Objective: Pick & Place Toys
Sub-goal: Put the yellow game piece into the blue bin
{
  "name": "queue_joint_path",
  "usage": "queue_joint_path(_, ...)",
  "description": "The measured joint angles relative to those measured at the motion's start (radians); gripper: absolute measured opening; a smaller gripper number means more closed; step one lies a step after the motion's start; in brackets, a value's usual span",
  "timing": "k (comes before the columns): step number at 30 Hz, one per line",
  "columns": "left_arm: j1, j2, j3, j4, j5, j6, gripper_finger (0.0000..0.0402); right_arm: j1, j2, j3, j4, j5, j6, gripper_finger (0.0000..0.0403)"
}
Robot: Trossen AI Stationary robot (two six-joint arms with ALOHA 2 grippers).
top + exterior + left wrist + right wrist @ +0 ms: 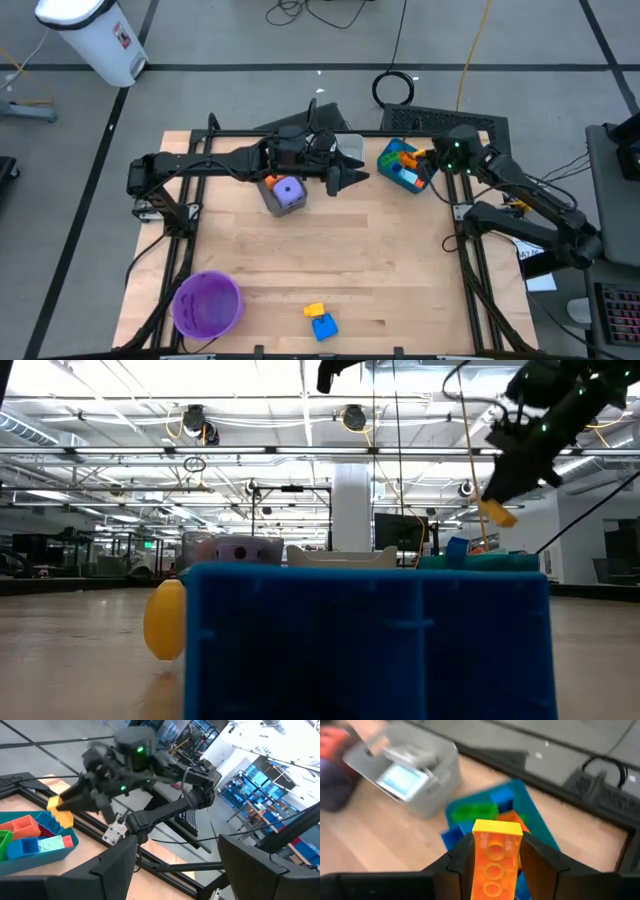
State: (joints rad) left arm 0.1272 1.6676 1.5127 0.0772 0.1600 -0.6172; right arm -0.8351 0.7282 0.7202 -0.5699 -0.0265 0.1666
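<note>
now the right gripper is clamped on an orange brick, hanging above the teal bin of bricks near the table's far right corner. i judge this the placing step: next it must lower and let go over the bin. the left gripper waits just beside it along the far edge, fingers apart, empty, near the grey bin. a purple die sits nearby, a purple bowl near the front left, and two bricks by the front edge.
</note>
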Motion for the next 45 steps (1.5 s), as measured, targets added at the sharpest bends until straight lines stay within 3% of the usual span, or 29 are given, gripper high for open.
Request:
queue_joint_path(7, 0.02, 0.0, 0.0, 0.0, 0.031, 0.006, 0.0287, -0.033, 0.031, -0.098, 0.059, 0.032, -0.005, 0.0127)
queue_joint_path(17, 0.029, -0.001, 0.001, -0.047, 0.078, 0.011, 0.0287, -0.063, 0.034, -0.114, 0.11, 0.051, -0.026, 0.0197)
queue_joint_path(24, 0.027, -0.001, 0.001, -0.057, 0.076, 0.007, 0.0287, -0.062, 0.034, -0.114, 0.13, 0.044, 0.0, 0.0216)
queue_joint_path(27, 0.025, -0.001, 0.001, -0.057, 0.076, -0.002, 0.0287, -0.062, 0.033, -0.114, 0.2, -0.035, 0.032, 0.0216)
queue_joint_path(32, 0.012, -0.002, 0.001, -0.045, 0.075, -0.012, 0.0287, -0.057, 0.031, -0.114, 0.41, -0.267, 0.107, 0.021)
queue_joint_path(37, -0.007, -0.002, 0.001, -0.045, 0.075, -0.009, 0.0287, -0.012, 0.031, -0.114, 0.63, -0.408, 0.206, 0.0204)
queue_joint_path(41, -0.016, -0.002, 0.001, -0.045, 0.075, -0.008, 0.0287, 0.048, 0.031, -0.114, 0.775, -0.476, 0.26, 0.0203)
queue_joint_path(45, -0.017, -0.002, 0.001, -0.043, 0.074, -0.036, 0.0287, 0.098, 0.031, -0.114, 0.839, -0.476, 0.303, 0.0203)
